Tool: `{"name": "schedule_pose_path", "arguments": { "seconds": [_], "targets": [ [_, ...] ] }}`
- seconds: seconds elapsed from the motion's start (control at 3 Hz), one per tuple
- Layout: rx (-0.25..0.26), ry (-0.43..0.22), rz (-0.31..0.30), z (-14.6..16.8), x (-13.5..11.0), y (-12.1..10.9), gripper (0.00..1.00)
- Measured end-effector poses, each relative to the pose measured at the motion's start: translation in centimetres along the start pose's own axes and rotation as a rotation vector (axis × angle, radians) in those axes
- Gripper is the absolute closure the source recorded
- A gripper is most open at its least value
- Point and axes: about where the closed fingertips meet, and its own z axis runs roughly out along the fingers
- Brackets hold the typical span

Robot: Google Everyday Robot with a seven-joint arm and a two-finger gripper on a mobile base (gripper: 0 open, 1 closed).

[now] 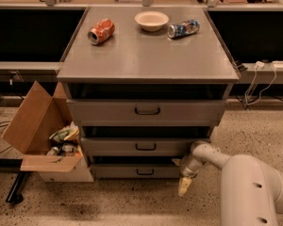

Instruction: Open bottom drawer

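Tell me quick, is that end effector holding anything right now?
End effector: low, by the right end of the bottom drawer; open.

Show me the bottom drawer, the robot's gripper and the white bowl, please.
bottom drawer [118,171]: camera view, its grey front, left of centre.
gripper [183,187]: camera view, its pale tip, low beside the bottom drawer's right end.
white bowl [152,20]: camera view, middle of its inside.
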Motion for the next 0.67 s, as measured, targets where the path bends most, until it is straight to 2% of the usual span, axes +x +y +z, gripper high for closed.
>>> {"name": "schedule_pose_path", "arguments": {
  "seconds": [0.33, 0.67],
  "targets": [
    [0.039, -0.045, 0.102, 2.2, 1.1, -0.6, 0.00],
    [0.050, -0.078, 0.187, 4.6, 1.7, -0.5, 0.00]
  ]
}}
